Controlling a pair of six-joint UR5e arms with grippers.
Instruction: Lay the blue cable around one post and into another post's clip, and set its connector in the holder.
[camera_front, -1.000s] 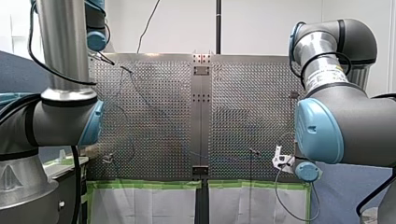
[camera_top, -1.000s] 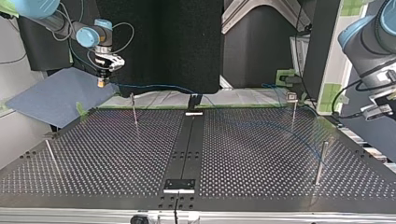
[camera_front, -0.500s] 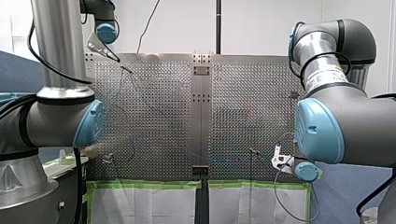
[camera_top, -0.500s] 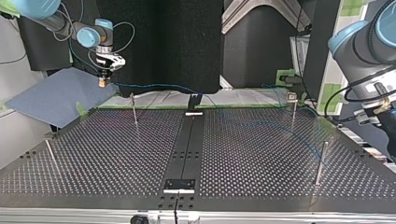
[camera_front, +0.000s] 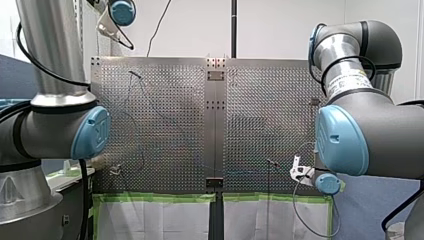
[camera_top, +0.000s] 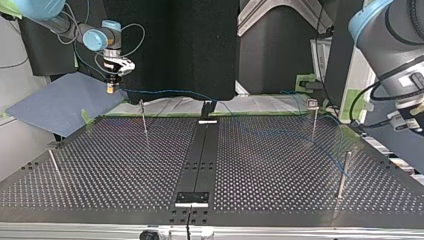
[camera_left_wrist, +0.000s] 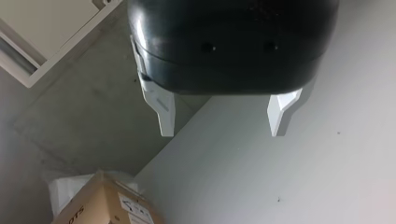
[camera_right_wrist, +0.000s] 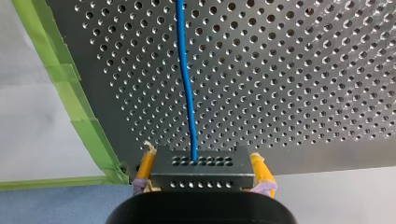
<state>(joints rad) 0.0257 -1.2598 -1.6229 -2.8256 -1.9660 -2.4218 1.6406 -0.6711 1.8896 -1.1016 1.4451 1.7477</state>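
Right wrist view: right gripper clamps a boxy, hole-dotted grey connector, thin blue cable running straight ahead; left gripper gapes wide.

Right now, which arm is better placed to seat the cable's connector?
Right. My right gripper is shut on the connector, blue cable running out over the perforated table. My left gripper is open, empty, and faces a wall, not the table.

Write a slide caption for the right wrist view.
My right end effector grips the connector, its blue cable running ahead over the perforated table beside green tape.
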